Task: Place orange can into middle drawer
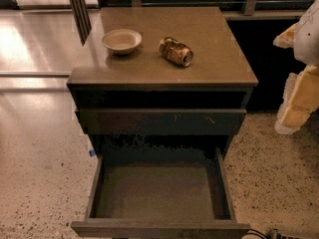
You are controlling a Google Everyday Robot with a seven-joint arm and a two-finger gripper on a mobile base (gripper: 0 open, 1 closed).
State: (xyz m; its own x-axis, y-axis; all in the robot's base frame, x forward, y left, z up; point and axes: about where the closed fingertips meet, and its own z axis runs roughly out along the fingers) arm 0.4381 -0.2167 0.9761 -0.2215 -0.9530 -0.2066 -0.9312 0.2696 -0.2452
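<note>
The orange can (175, 51) lies on its side on the cabinet top (199, 68), silver end toward the front right. The middle drawer (159, 229) is pulled out wide below, and its deep tray shows nothing inside. My gripper (290, 114) hangs at the right edge of the camera view, to the right of the cabinet, higher than the cabinet top. It is well apart from the can and holds nothing that I can see.
A round beige bowl (121, 40) stands upright on the cabinet top, left of the can. A shut drawer with light scuffs (160, 121) sits above the open one. Speckled floor (40, 173) lies on both sides. A dark wall and railing run behind.
</note>
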